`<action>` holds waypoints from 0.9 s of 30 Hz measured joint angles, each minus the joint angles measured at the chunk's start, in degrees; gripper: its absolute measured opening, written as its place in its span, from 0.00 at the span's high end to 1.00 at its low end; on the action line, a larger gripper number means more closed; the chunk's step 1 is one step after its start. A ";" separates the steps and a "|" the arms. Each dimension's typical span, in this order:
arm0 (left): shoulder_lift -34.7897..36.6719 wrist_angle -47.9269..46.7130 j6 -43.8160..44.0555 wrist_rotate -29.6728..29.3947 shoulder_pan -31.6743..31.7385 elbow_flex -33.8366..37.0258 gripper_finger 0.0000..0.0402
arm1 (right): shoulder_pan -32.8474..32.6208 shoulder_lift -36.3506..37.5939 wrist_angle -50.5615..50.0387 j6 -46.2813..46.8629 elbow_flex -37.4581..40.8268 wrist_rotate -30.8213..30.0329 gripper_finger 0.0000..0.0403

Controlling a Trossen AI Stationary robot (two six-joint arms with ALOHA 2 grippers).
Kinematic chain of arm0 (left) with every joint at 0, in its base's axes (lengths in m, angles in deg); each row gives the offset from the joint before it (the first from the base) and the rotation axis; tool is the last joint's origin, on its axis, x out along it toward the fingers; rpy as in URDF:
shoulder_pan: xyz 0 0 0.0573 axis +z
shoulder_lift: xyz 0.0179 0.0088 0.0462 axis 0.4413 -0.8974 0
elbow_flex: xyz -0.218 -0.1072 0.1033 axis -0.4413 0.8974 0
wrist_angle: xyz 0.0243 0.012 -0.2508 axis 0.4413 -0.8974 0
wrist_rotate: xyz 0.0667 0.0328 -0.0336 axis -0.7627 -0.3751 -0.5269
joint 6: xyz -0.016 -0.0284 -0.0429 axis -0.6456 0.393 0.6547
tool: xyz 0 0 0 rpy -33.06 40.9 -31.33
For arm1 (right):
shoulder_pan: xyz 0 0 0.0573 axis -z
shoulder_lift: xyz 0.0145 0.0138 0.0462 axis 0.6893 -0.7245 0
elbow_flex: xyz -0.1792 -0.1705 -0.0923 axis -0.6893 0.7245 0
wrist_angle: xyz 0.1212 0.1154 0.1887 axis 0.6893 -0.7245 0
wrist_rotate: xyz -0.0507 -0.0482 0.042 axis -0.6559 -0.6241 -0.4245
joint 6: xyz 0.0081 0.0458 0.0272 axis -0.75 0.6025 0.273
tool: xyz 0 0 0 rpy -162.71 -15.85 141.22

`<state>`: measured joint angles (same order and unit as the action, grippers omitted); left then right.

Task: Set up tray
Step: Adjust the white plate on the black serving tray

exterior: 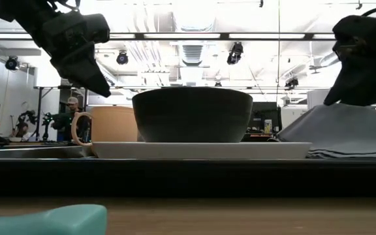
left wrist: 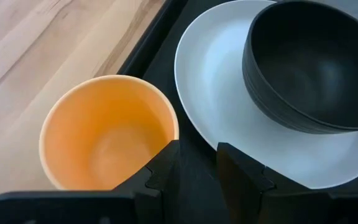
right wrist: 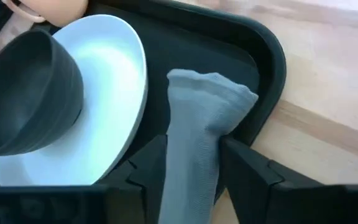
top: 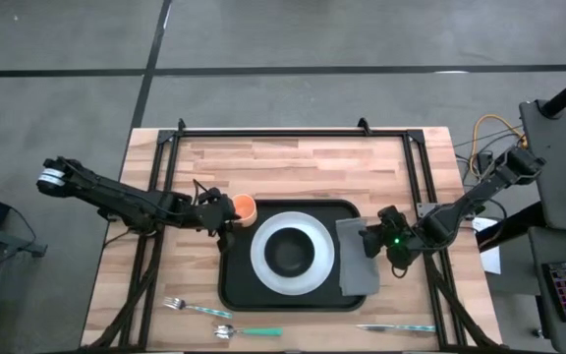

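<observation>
Napkin [right wrist: 197, 124] overhangs tray [right wrist: 272, 56] rim between right pincer [right wrist: 194, 168] fingers.

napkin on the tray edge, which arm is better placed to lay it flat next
Right, probably. The right claw already straddles the grey napkin at the tray rim. The left claw is across the plate, at the orange cup.

From counter height the tray [exterior: 38, 152] shows as a thick black band beneath the plate [exterior: 201, 150]. The teal handle [exterior: 41, 220] is blurred and cut off below.
</observation>
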<state>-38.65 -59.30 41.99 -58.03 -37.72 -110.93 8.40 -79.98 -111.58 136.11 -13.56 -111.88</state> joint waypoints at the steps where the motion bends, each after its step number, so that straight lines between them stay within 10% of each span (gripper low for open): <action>1: 0.00 0.01 -0.02 0.00 -0.02 0.00 0.78 | 0.00 0.43 0.02 -0.86 0.00 -0.27 0.65; 15: 0.00 -0.01 -0.22 0.02 -0.01 0.00 0.78 | 2.66 8.41 -6.20 -10.73 -6.09 -1.54 0.50; 27: 0.02 0.02 -0.20 0.02 -0.02 0.00 0.78 | 3.21 -12.12 9.48 -21.23 -8.57 6.05 0.60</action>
<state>-38.62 -59.28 41.80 -58.01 -37.73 -110.93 11.61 -92.09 -102.10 114.88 -22.13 -105.83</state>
